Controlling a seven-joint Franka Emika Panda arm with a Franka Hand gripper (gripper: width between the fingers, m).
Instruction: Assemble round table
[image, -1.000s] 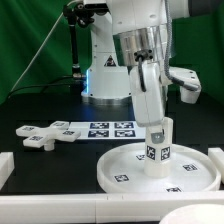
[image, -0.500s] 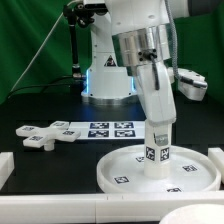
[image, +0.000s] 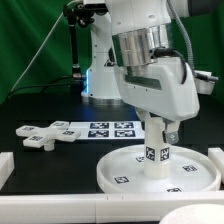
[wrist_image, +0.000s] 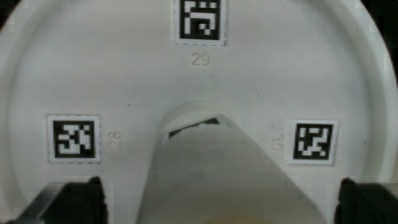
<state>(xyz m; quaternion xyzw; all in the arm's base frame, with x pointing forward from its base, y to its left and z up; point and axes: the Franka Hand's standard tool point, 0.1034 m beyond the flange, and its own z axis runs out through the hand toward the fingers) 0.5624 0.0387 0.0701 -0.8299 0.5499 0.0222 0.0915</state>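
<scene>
The large rimmed round disc (image: 115, 170) lies flat at the exterior view's lower right. The short thick cylinder leg (image: 158, 155) stands upright on its middle. My gripper (image: 160, 128) reaches down from above over the leg's top. In the wrist view the leg (wrist_image: 231, 170) rises between my dark fingers (wrist_image: 79, 205), with a gap on each side, so the gripper (wrist_image: 226, 205) is open around it. The disc (wrist_image: 107, 70) with its tags fills that view. The cross-shaped foot piece (image: 40, 135) lies on the table at the exterior view's left.
The marker board (image: 108, 129) lies between the foot piece and the disc. A white rail (image: 100, 208) runs along the table's front edge, with a white block (image: 5, 165) at the left. The robot base (image: 105, 80) stands behind.
My hand has turned about its vertical axis above the leg and now shows its broad side. The leg and disc have stayed in place.
</scene>
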